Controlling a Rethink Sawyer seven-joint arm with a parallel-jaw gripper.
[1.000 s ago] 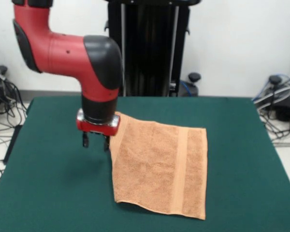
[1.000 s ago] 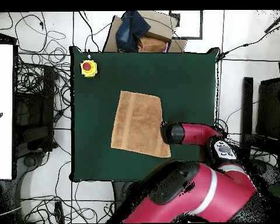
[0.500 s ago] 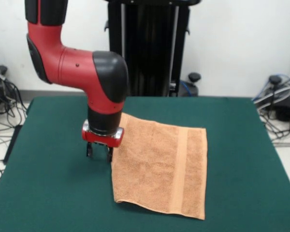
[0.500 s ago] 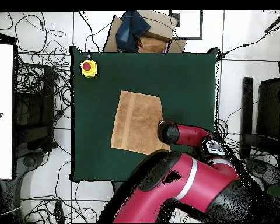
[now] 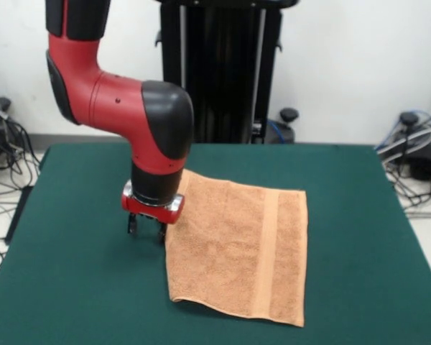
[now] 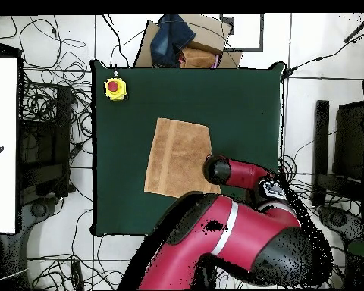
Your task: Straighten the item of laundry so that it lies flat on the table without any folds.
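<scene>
The item of laundry (image 5: 237,248) is a peach-orange towel lying on the green table (image 5: 72,287), right of centre in the front view. One woven band (image 5: 268,251) runs along it near its right end. Its left edge looks doubled under, and the near left corner lifts slightly. My gripper (image 5: 146,231) points straight down at the towel's left edge, low over the table. Its two dark fingers stand apart, open, with nothing between them. From overhead, the towel (image 6: 177,158) lies mid-table and the arm's black wrist (image 6: 217,168) hides the gripper.
A yellow box with a red button (image 6: 115,88) sits at one table corner in the overhead view. A cardboard box with dark cloth (image 6: 181,38) stands beyond the table's far edge. Cables lie on the floor around the table.
The gripper has come down and shifted slightly right, closer to the towel's left edge. The towel has not moved.
</scene>
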